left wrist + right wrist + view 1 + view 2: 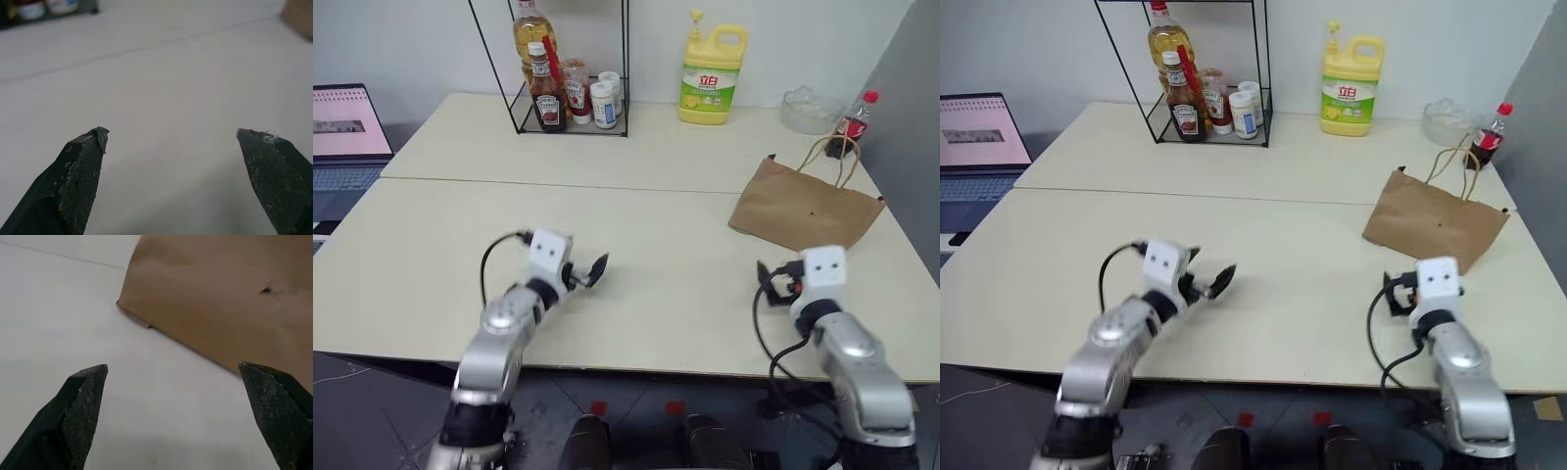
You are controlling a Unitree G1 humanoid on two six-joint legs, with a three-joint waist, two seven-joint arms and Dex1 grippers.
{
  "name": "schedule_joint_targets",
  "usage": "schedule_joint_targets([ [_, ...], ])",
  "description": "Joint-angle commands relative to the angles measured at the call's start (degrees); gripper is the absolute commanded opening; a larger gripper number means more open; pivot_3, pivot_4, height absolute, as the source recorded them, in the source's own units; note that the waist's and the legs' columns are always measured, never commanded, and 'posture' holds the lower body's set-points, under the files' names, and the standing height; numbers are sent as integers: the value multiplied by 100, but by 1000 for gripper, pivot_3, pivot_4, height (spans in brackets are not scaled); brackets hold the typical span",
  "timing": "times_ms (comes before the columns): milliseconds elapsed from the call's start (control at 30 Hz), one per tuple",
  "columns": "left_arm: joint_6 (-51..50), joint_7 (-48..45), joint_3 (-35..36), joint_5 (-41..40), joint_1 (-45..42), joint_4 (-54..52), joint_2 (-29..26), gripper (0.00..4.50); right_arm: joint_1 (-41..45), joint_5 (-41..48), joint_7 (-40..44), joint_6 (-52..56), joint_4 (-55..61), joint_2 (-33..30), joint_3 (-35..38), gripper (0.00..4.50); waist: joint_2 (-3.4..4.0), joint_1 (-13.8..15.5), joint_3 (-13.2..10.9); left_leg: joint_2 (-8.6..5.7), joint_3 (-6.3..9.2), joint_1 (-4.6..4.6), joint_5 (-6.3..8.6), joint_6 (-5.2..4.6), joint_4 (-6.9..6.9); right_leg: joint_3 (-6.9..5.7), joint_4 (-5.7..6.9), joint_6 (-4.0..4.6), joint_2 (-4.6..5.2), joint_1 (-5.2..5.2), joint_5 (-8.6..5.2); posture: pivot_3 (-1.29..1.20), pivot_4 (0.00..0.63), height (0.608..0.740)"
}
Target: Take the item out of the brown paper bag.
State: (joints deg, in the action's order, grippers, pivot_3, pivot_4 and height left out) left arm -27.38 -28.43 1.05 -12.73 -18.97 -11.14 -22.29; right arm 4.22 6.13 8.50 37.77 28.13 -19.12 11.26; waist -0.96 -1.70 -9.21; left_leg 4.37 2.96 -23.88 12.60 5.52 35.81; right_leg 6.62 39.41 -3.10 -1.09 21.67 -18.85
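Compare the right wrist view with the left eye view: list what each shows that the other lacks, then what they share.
Right wrist view alone: a close look along the right gripper, whose fingers stand wide apart with nothing between them, and a small tear in the brown paper bag.

Left eye view alone: the left gripper, the bag's cord handles, the yellow detergent jug, the wire rack of sauce bottles, the cola bottle and the laptop.

Both: the bag lying flat on the table, ahead of the right gripper.
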Motion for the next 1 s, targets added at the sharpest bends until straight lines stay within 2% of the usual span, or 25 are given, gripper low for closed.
schedule_joint_targets([
  [33,-163,-920,-314,-363,-693,49,-267,4483,431,177,203,109,119,-374,382,4500,1,-11,-1,0,0,2,0,0,-4,1,-4,0,0,-2,0,0,150,740],
  [167,-350,-1898,-612,-730,-1605,252,-494,4483,958,173,269,146,-100,-806,590,4500,3,-24,-4,0,0,-2,0,0,-9,1,-4,1,-1,4,0,0,150,740],
  [433,-688,-2787,-647,-1328,-2763,684,-402,4483,1841,286,537,-15,-830,-1327,742,4500,4,-21,-7,-2,-1,-3,0,-1,-6,1,0,1,0,5,0,0,150,740],
  [667,-482,-3051,-668,-1312,-3213,1192,-311,4483,2752,315,981,-577,-2337,-1651,593,4500,8,-24,-10,-2,-2,-3,0,-1,-3,2,2,2,0,4,1,0,150,740],
  [1000,-448,-3019,-661,-1265,-3176,1138,-395,4483,3862,75,1187,-1742,-4631,-1759,321,4500,15,-26,-17,-2,-5,-4,0,0,-2,5,2,3,1,6,1,0,150,740],
])
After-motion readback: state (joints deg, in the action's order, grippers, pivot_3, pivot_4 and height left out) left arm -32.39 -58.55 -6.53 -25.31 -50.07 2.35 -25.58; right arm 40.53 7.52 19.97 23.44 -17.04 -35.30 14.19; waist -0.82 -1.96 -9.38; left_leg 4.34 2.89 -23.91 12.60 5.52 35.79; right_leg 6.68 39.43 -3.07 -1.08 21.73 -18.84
